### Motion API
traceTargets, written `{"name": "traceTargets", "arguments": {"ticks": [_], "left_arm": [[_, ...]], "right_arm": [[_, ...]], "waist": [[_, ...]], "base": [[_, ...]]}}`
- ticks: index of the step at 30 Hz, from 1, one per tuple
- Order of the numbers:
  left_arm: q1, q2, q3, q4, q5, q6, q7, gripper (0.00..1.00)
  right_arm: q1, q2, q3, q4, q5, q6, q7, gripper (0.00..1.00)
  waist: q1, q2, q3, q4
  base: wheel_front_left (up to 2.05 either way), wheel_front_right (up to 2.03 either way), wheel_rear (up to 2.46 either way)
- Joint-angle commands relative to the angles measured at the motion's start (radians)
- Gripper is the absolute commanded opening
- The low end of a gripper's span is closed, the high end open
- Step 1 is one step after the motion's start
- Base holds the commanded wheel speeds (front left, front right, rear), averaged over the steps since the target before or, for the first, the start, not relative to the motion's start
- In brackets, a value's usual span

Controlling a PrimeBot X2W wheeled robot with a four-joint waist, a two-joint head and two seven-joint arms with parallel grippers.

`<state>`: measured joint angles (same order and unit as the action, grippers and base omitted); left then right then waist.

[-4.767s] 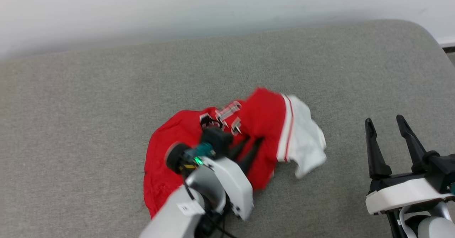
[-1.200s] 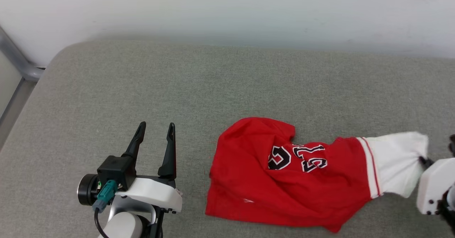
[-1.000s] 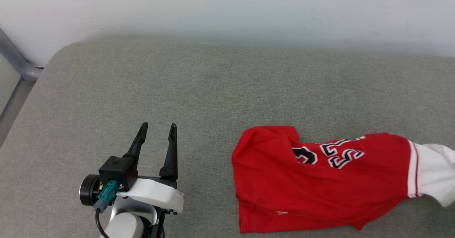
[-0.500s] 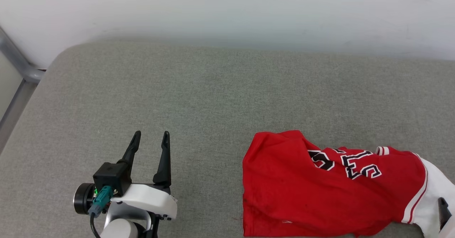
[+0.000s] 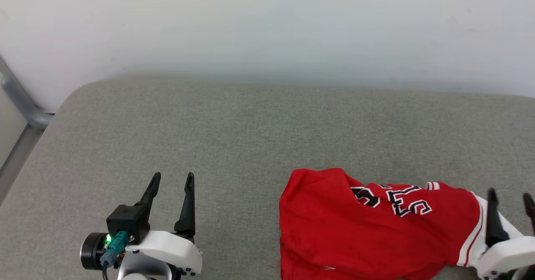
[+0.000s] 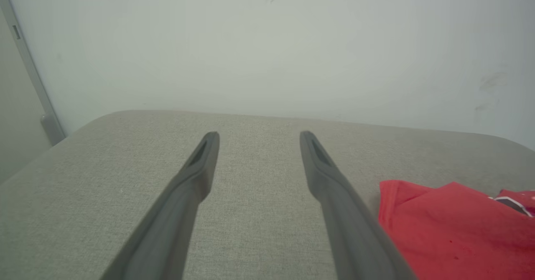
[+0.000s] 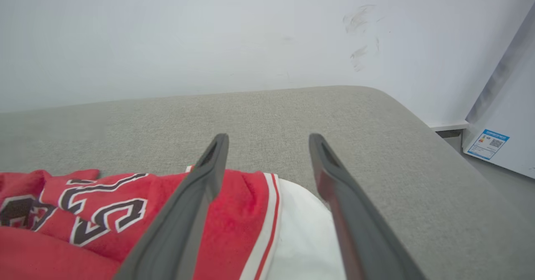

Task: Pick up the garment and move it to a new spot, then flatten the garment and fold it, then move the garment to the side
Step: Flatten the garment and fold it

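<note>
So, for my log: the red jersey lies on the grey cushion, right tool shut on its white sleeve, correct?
No: the right tool is open over the white sleeve, as the right wrist view shows. The red jersey does lie on the grey cushion.

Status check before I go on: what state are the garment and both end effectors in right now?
garment: lying rumpled and unfolded on the grey cushion, not gripped.
left end effector: open, empty, apart from the garment.
right end effector: open, holding nothing, fingers over the white sleeve.
</note>
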<state>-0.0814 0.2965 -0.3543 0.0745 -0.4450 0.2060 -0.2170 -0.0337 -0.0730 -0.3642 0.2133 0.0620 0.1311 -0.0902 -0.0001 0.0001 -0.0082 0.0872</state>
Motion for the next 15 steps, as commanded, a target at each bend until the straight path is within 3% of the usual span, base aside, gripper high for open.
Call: {"name": "traceTargets", "arguments": {"ticks": [1, 15], "left_arm": [[0.012, 0.002, -0.002, -0.006, -0.003, 0.006, 0.002, 1.0], [0.032, 0.031, 0.0, -0.037, -0.001, 0.024, 0.03, 1.0]], "right_arm": [[0.014, 0.008, 0.021, -0.018, 0.001, -0.001, -0.011, 1.0], [0.143, 0.023, 0.238, -0.288, 0.078, -0.001, 0.045, 1.0]], "waist": [[0.0001, -0.0001, -0.008, -0.009], [0.0001, -0.0001, -0.033, -0.067]], "base": [[0.0, 0.0, 0.0], [0.0, 0.0, 0.0]]}}
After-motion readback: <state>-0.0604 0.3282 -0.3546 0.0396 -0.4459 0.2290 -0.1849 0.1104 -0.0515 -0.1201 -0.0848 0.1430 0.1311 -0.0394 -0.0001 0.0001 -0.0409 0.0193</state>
